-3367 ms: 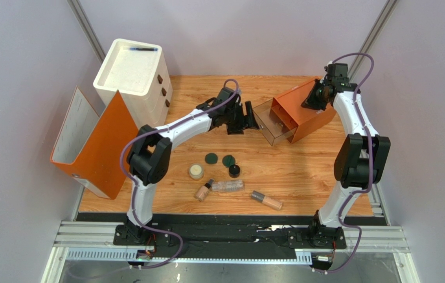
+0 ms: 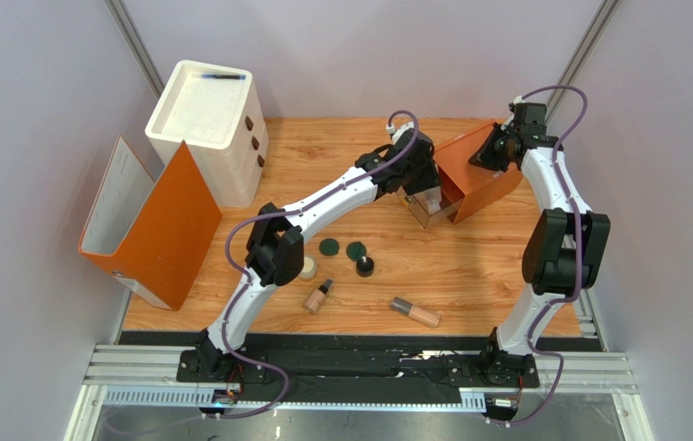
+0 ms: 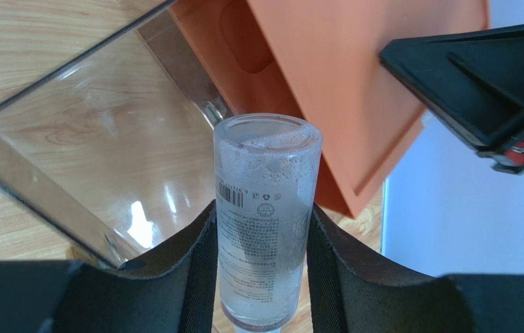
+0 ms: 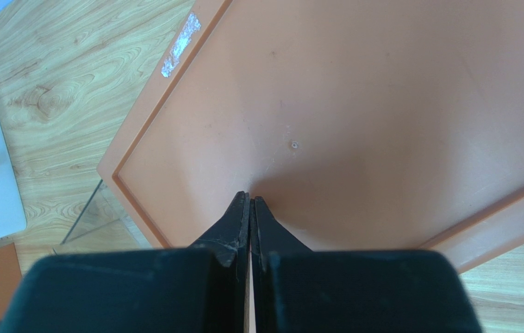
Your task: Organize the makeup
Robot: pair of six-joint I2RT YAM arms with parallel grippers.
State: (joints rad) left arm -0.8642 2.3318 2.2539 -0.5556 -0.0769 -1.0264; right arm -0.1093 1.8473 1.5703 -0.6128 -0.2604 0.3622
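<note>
My left gripper (image 3: pixel 261 210) is shut on the clear tube (image 3: pixel 265 201), holding it over the transparent drawer (image 3: pixel 28 187) pulled out of the orange box (image 2: pixel 479 179). In the top view the tube (image 2: pixel 430 200) hangs at the drawer's mouth. My right gripper (image 4: pixel 251 198) is shut, with its tips on the box's orange top (image 4: pixel 383 104). Lying on the table are two dark-green discs (image 2: pixel 328 247) (image 2: pixel 356 250), a black jar (image 2: pixel 365 267), a cream jar (image 2: pixel 307 269) half hidden by my left arm, and two beige dark-capped tubes (image 2: pixel 318 297) (image 2: pixel 415 312).
A white drawer unit (image 2: pixel 203 124) stands at the back left. An orange binder (image 2: pixel 152 225) stands open in front of it. Grey walls close in both sides.
The clear tube has left the table near the beige tubes and is now in my left gripper. The left arm has swung right to the drawer. The right arm has not moved.
</note>
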